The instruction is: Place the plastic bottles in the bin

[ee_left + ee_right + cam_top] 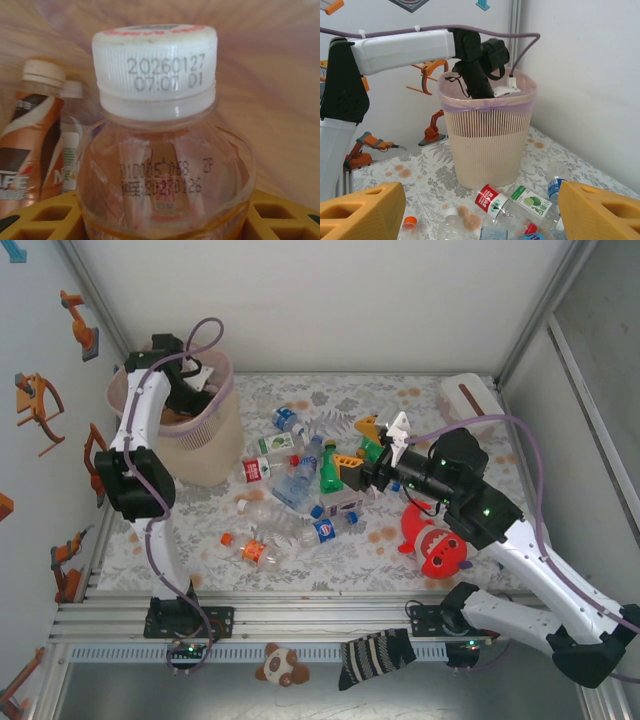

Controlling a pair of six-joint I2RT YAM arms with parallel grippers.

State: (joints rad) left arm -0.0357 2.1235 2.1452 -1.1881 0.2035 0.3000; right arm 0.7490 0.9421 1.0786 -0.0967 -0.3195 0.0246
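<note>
Down inside the bin my left gripper is shut on a clear bottle with a white cap. Its yellow fingers flank the bottle's shoulder. A brown-labelled bottle and a clear one with a white-green label stand behind it against the pinkish liner. Several plastic bottles lie scattered on the table right of the bin, among them a red-labelled one, a green-white one and a green one. My right gripper hovers open over this pile, facing the bin, with nothing between its fingers.
A red plush toy lies under my right arm. A white box sits at the far right corner. A striped sock and a small plush rest on the near rail. Walls close in on the left, back and right.
</note>
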